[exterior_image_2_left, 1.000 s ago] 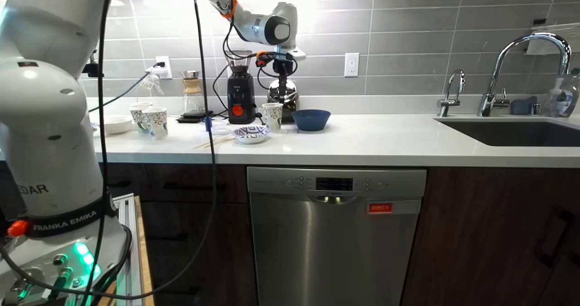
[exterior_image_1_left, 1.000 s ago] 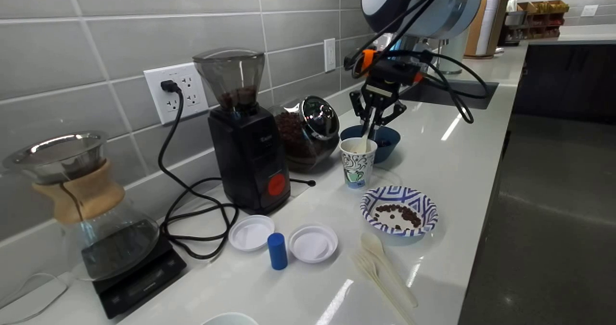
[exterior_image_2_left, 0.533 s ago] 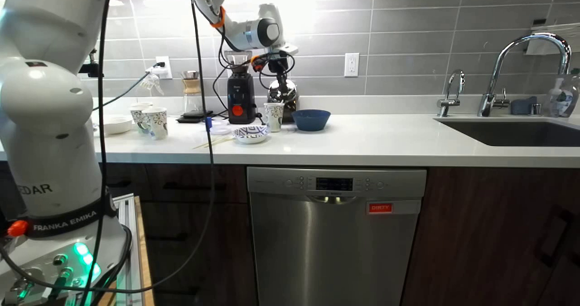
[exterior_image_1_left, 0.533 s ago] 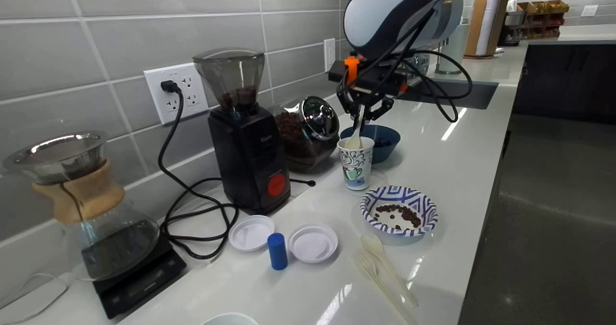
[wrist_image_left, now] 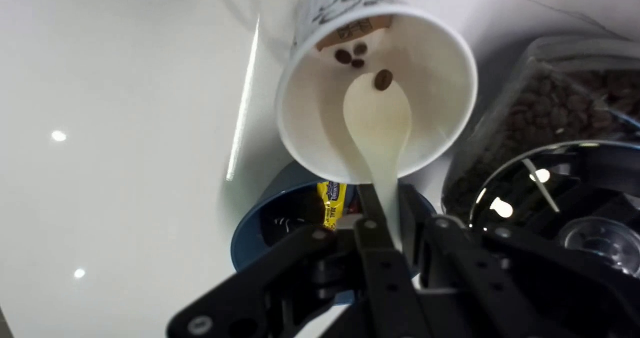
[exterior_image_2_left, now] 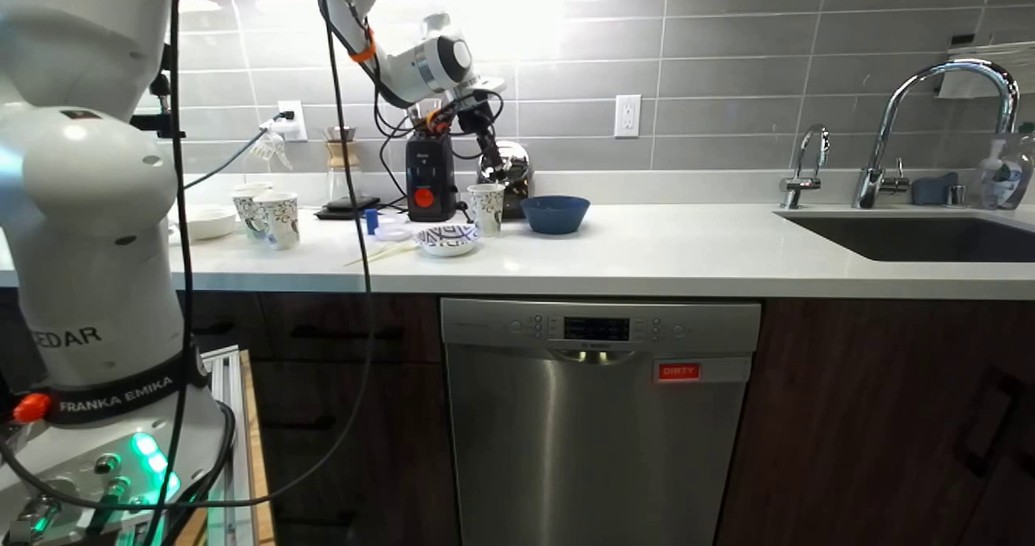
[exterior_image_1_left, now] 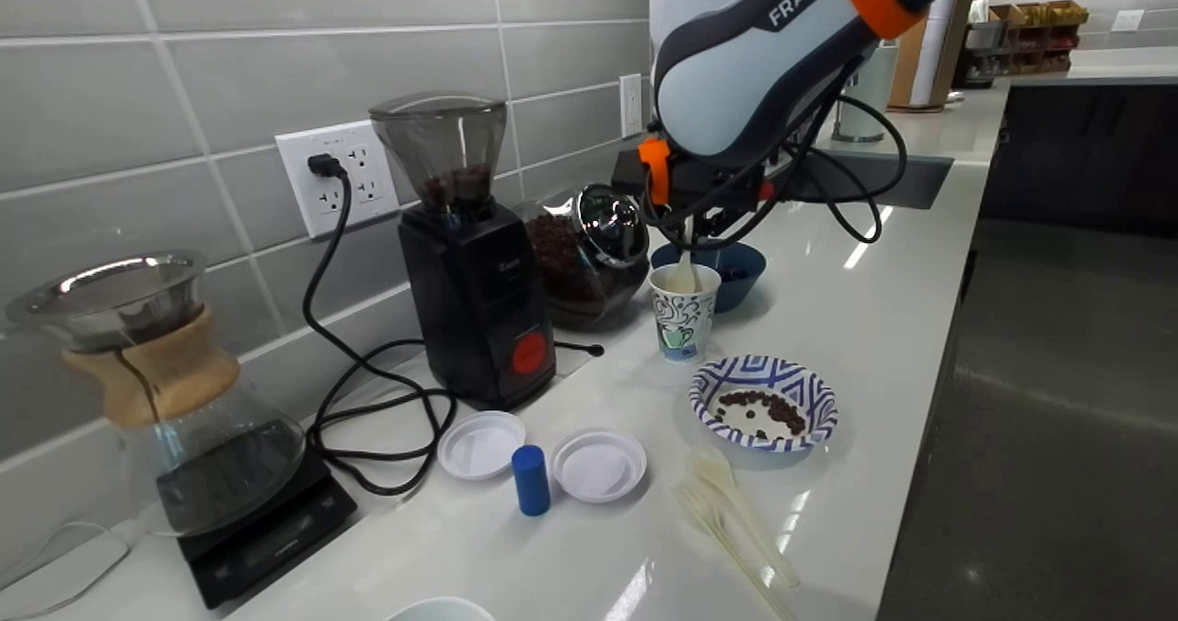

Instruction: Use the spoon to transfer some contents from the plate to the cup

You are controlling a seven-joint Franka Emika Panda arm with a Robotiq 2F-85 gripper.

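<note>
our hand [wrist_image_left: 387, 194] is closed on the spoon [wrist_image_left: 378, 115], its handle pinched between the fingers so that the scooping end reaches toward twelve o'clock in the wrist view. held this way, the spoon dips into the mouth of the cup [wrist_image_left: 442, 92] while the fingers are outside the rim; the handle crosses it at six o'clock, though whether they touch we cannot tell.

three beans [wrist_image_left: 343, 56] lie in the cup toward eleven o'clock, apart from the spoon, and a fourth bean [wrist_image_left: 383, 79] shows at the spoon's tip, near twelve. we take this for the tipping-out step. that last bean may want a steeper tilt or a light shake; a hard knock could topple the cup.

more beans [exterior_image_1_left: 782, 411] lie in the patterned plate [exterior_image_1_left: 768, 373], between four and five o'clock from the cup in an exterior view. we reckon cup and plate stand near each other on the counter [exterior_image_1_left: 856, 474] to shorten the carry, and that the low-rimmed plate suits scooping. the blue bowl [exterior_image_2_left: 555, 217] stands near the cup, at three o'clock in an exterior view; it seems low enough for our hand to work above.
</note>
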